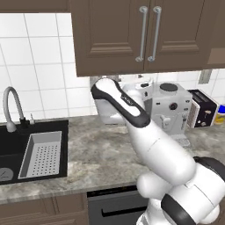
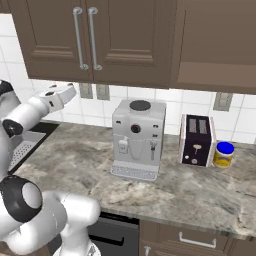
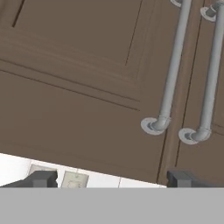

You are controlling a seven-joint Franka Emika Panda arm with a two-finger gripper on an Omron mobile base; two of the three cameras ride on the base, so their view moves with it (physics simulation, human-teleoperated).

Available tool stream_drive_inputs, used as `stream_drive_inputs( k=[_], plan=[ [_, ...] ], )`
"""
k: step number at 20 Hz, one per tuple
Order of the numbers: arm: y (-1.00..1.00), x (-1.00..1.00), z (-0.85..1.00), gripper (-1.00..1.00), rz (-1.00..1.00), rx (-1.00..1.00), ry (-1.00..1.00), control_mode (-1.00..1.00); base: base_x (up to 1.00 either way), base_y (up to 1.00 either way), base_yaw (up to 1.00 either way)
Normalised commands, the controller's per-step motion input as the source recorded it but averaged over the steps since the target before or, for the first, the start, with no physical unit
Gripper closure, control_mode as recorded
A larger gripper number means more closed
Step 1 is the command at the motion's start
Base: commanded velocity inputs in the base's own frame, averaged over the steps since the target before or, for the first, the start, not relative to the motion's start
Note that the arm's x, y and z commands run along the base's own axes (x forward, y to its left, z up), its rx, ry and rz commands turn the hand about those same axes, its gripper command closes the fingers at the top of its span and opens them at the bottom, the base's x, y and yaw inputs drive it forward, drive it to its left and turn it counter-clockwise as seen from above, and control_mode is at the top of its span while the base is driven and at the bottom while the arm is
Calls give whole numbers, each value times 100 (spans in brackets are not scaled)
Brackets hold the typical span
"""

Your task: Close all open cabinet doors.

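Observation:
Two dark brown cabinet doors hang above the counter, the left door [image 1: 112, 35] and the right door [image 1: 184, 30], both lying flush with the cabinet front. Their silver bar handles [image 3: 173, 70] [image 3: 210, 78] meet side by side at the seam. From the other side the same doors [image 2: 47, 35] [image 2: 132, 40] also look shut. A further brown cabinet [image 2: 217, 45] to the right is open, its inside showing. My gripper [image 3: 111, 181] is open, with nothing between its fingers, just below the left door's bottom edge. In the right base view the gripper [image 2: 70, 91] is raised beneath the cabinet.
On the granite counter [image 2: 90, 165] stand a grey coffee machine [image 2: 137, 140], a black toaster [image 2: 196, 140] and a blue-lidded jar [image 2: 223, 154]. A black sink [image 1: 17, 149] with a faucet [image 1: 11, 105] and a strainer tray [image 1: 41, 154] lies to the left.

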Motion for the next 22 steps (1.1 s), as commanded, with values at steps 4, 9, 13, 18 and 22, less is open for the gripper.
stream_drive_inputs(
  k=[4,9,13,18,22],
  plan=[
    [-23,-66,57,-100,-6,0,12,-100,0,0,0],
    [-35,-64,59,-100,-6,1,13,-100,0,0,0],
    [-39,-59,60,-100,-6,1,16,-100,0,0,0],
    [-30,-65,53,-100,-7,1,17,-100,0,0,0],
    [-21,-64,55,-100,-9,1,21,-100,0,0,0]
  ],
)
